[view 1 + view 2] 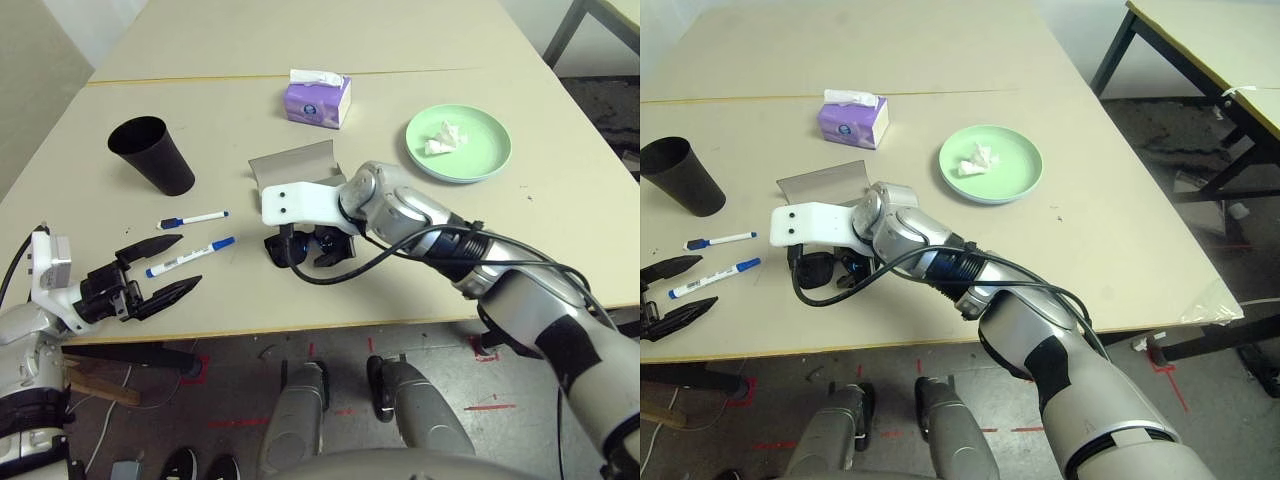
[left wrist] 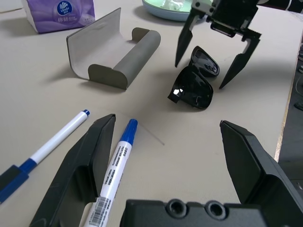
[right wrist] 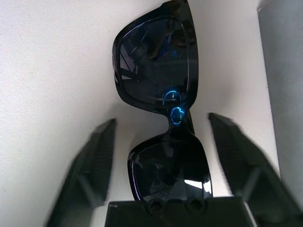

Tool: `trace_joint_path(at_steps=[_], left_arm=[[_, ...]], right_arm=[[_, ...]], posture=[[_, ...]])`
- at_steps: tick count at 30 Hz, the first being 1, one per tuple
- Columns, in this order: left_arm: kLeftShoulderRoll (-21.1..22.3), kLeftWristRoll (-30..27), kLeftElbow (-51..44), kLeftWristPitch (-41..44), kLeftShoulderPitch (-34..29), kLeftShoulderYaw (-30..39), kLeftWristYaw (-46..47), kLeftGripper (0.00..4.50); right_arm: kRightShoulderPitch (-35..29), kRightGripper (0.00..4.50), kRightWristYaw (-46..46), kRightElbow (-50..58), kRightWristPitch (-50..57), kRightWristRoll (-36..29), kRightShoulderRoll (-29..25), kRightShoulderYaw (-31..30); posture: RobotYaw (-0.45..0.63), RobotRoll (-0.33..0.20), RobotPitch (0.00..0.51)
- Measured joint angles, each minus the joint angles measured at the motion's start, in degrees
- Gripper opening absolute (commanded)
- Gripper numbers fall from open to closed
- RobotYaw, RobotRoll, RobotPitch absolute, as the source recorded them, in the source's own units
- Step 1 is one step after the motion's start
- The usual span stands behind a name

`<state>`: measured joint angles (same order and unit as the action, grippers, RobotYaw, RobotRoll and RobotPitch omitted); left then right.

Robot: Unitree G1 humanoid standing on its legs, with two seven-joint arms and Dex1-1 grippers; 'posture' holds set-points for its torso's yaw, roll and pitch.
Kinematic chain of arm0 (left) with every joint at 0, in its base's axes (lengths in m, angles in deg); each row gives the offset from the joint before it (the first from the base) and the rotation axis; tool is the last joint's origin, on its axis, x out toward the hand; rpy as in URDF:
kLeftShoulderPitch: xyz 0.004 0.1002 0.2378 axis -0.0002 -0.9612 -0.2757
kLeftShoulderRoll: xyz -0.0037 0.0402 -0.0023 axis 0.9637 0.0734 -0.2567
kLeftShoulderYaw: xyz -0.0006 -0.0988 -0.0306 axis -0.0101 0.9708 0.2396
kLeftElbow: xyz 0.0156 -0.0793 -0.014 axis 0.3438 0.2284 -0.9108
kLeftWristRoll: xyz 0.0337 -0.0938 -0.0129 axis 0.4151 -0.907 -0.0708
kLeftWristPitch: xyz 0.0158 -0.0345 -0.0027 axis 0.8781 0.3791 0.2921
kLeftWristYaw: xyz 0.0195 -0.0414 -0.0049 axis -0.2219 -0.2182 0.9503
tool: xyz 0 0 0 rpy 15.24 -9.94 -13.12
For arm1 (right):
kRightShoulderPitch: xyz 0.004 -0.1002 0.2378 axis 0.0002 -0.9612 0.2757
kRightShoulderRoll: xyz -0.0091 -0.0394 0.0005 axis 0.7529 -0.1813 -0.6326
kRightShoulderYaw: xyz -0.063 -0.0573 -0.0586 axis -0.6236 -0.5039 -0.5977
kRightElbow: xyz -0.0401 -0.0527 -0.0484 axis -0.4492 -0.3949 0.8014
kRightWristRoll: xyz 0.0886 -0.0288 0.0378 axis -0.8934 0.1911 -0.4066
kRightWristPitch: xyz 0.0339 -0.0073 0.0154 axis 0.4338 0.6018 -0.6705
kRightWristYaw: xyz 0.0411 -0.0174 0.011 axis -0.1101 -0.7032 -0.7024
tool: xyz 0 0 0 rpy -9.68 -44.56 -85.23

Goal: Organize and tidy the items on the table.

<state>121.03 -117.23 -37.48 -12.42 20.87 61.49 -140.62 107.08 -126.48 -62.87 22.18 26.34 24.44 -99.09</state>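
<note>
Black sunglasses lie folded on the table at centre frame, long axis running left-to-right (lenses up). The right gripper straddles them, fingers spread and not touching. The left gripper, lower left, gapes empty.

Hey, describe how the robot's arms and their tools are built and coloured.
Both forearms are silver metal with black bands. The right arm carries a white wrist bracket and a looping black cable. Each tool, left and right, has two black tapered fingers.
</note>
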Motion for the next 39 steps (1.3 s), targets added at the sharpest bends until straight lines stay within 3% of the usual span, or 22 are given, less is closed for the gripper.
trace_joint_path(at_steps=[4, 9, 13, 23, 32, 39], left_arm=[[-0.48, -0.09, -2.23, 1.15, -0.41, -0.02, 0.91, 4.50], [-0.83, -0.25, -5.08, 2.82, -1.39, -0.03, 2.20, 4.50], [-1.08, -0.48, -7.15, 4.20, -1.99, -0.03, 3.20, 4.50], [-1.08, -1.34, -9.82, 6.38, -2.47, -0.04, 5.10, 4.50], [-1.07, -1.40, -10.71, 7.69, -2.41, -0.09, 5.68, 4.50], [-1.09, -1.40, -11.57, 8.19, -2.55, -0.22, 6.24, 4.50]], right_arm=[[-0.03, 1.27, -0.25, 0.43, 0.00, 0.07, 0.05, 1.05], [0.12, 0.25, -1.99, 2.24, -0.15, 0.23, -0.20, 3.21], [-0.48, 0.01, -3.35, 3.08, 0.26, 0.19, -0.07, 3.28], [-0.51, 0.01, -4.61, 2.17, 0.70, 0.50, -0.23, 4.41], [9.75, 0.01, -5.89, -7.86, -2.67, -0.42, -2.24, 10.15], [17.03, 0.01, -4.09, -20.72, -9.74, -0.44, 1.79, 13.72]], posture=[[0.06, 0.000, 0.209], [0.05, 0.000, 0.209], [0.05, 0.000, 0.211], [0.04, 0.000, 0.211], [0.04, 0.000, 0.213], [0.06, 0.000, 0.212]])
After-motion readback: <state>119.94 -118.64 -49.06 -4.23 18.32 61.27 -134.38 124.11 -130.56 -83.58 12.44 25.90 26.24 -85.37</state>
